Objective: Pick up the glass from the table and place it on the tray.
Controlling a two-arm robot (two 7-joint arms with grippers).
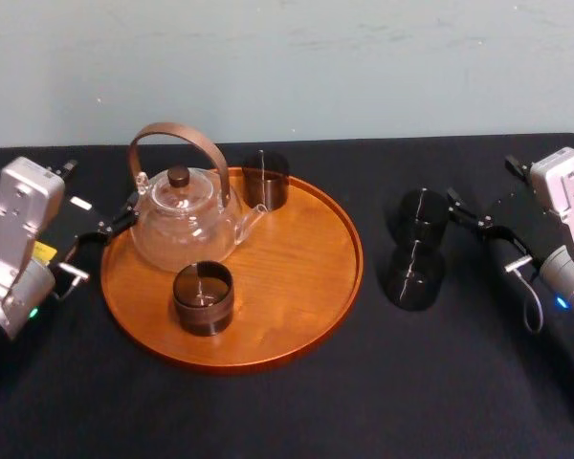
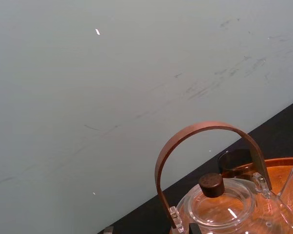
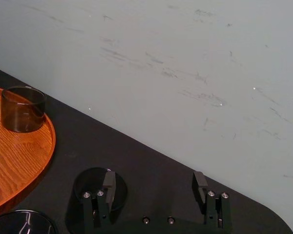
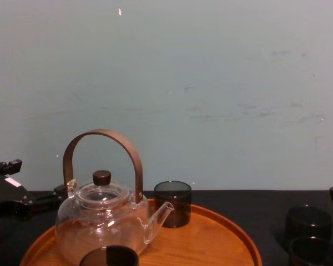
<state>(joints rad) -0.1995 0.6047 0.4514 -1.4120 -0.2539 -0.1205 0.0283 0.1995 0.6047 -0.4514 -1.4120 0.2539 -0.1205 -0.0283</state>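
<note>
Smoky cylindrical glass (image 1: 416, 277) beside round wooden tray (image 1: 297, 282)

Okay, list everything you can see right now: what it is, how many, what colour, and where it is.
table: 1, black, under everything
tray: 1, orange-brown wood, round, on the table left of centre
teapot: 1, clear glass with brown handle and dark lid knob, on the tray's left part
glasses on the tray: 2, smoky dark, one at the far rim, one in front of the teapot
glasses on the table: 2, smoky dark, right of the tray, one behind the other
wall: 1, pale grey-green, behind the table
left gripper: 1, grey with black fingers, open, left of the tray by the teapot
right gripper: 1, grey with black fingers, open, right of the table glasses, one finger by the far one
</note>
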